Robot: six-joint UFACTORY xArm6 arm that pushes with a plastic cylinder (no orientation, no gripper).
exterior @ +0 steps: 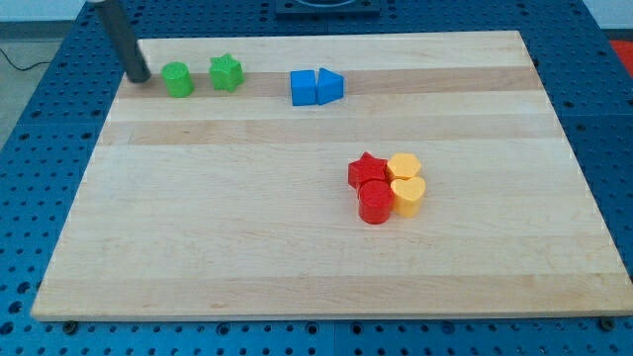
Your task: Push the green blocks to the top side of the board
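Camera view showed one moment on a pale wooden tabletop, which rested on a blue perforated base visible round its edges. Clock directions below are read from the tabletop's centre, with twelve o'clock at the view's top.

Next in size was the dark rod, which entered from the view's top at about ten o'clock and slanted down to my tip. The arm carried no claw, so nothing was open, closed or held. My tip stood just beside the green round block, on that block's nine o'clock side; whether it touched the block could not be told.

Both green blocks lay near the top edge at about ten to eleven o'clock. The green star-shaped block sat close to the round one, at its three o'clock, with a narrow gap between them.

At about twelve o'clock the blue square block and the blue triangular block touched side by side.

At about four o'clock four blocks formed a tight cluster: the red star-shaped block, the red round block, the yellow block of roughly hexagonal form, and the yellow heart-shaped block.
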